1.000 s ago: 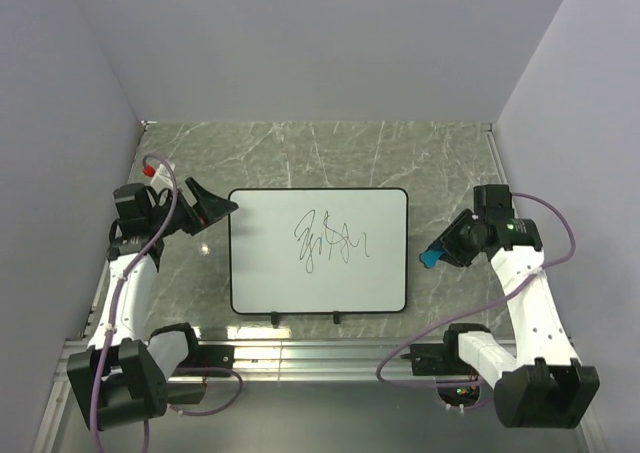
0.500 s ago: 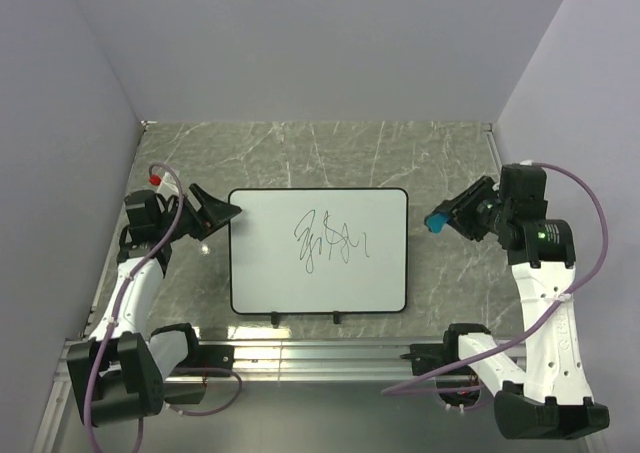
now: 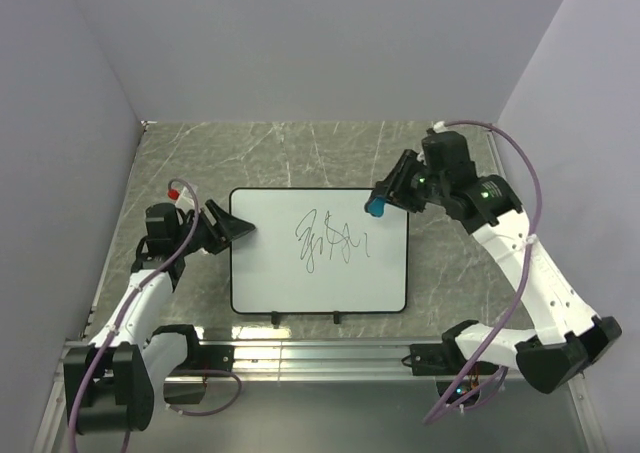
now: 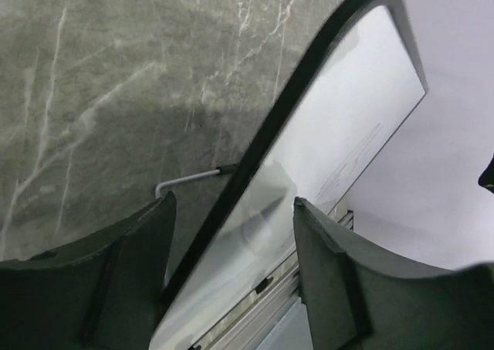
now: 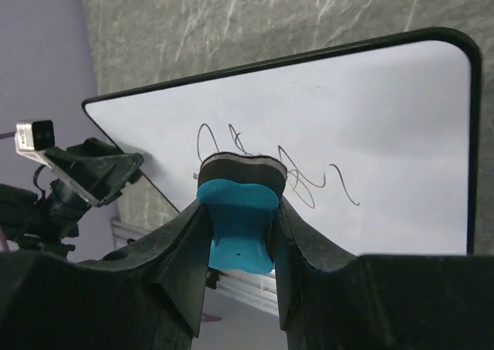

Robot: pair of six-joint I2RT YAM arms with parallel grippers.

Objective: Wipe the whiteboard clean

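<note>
Right gripper [image 3: 381, 203] clamped on blue eraser [image 5: 235, 230], felt end toward whiteboard [image 3: 300, 285], poised near scribble [image 3: 330, 241] for wiping; left gripper [image 3: 236, 228] spread, straddling left rim, likely steadying it.

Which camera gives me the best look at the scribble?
Top external: the whole scribble lies unobstructed on the whiteboard. Right wrist shows it too, but the eraser covers its middle. Left wrist sees it only faintly, at a grazing angle.
</note>
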